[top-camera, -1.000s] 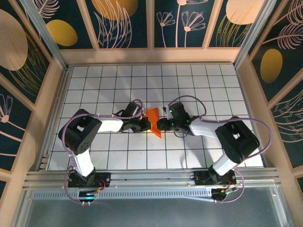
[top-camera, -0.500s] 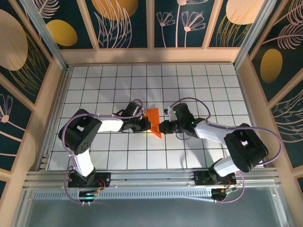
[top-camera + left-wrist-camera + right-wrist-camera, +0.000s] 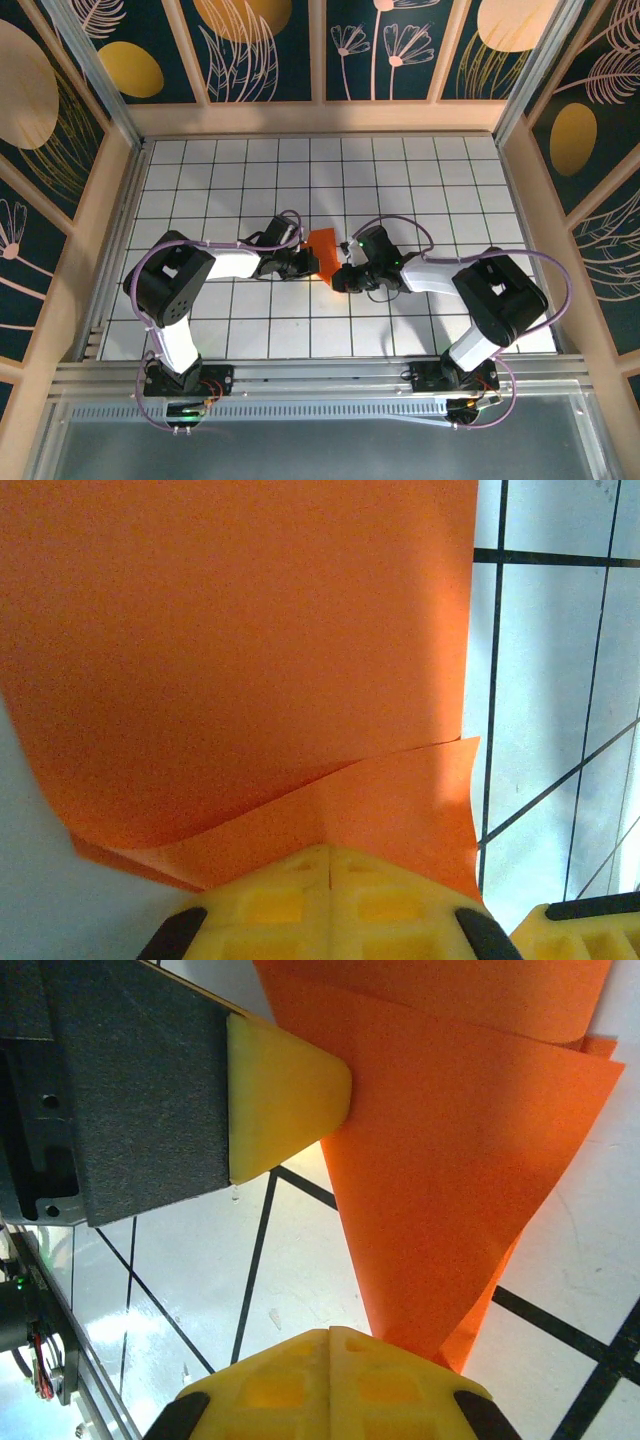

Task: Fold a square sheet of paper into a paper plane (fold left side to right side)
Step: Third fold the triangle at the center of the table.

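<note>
The orange sheet of paper [image 3: 322, 247] lies folded in layers on the white grid table, tapering to a point toward the near side. In the left wrist view the paper [image 3: 250, 630] shows two overlapping layers, and my left gripper [image 3: 330, 852] is shut with its yellow tips down on the paper's edge. From above, the left gripper [image 3: 307, 264] is at the paper's left side. My right gripper [image 3: 341, 279] is shut at the narrow point. Its tips [image 3: 328, 1335] meet the paper [image 3: 450, 1160] just beside the point. The left gripper's yellow finger [image 3: 285, 1095] touches the paper's edge.
The gridded table [image 3: 450, 180] is boxed in by wooden walls [image 3: 320, 118] at the back and on both sides. A metal rail [image 3: 320, 372] runs along the near edge by the arm bases. Purple cables [image 3: 400, 210] loop over both arms.
The right gripper has closed and moved down-left to the paper's pointed near end. The left gripper has stayed put on the paper.
</note>
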